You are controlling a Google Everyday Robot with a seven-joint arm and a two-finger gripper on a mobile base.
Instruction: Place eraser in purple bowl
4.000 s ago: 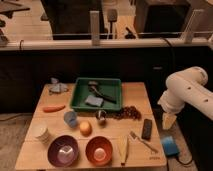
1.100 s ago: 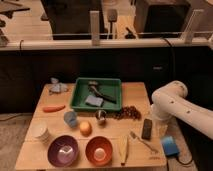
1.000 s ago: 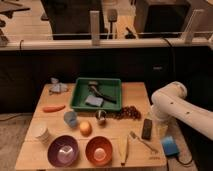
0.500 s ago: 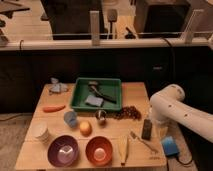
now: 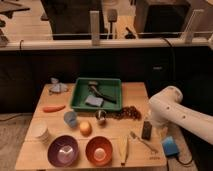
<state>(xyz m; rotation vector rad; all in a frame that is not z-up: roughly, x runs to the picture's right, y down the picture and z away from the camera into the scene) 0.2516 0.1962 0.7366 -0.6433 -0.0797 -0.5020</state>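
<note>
The wooden table (image 5: 37,150) fills the lower picture, and the white arm (image 5: 182,116) reaches in from the right edge, its rounded end low over the table's right side. At the back of the table sits the green tray (image 5: 80,98). Front left, 2 bowls side by side: the purple bowl (image 5: 53,150), then the orange-brown bowl (image 5: 98,150) just beside it on the right. A bright blue block (image 5: 170,146) lies at the front right corner, under the arm. A dark beaded string (image 5: 129,113) trails in front of the tray. The gripper (image 5: 149,123) sits right at the top of the eraser (image 5: 146,130), and I cannot tell how wide it stands, but it has hold of nothing. The eraser is on the table's right side, well apart from the purple bowl, with the orange-brown bowl between them.
</note>
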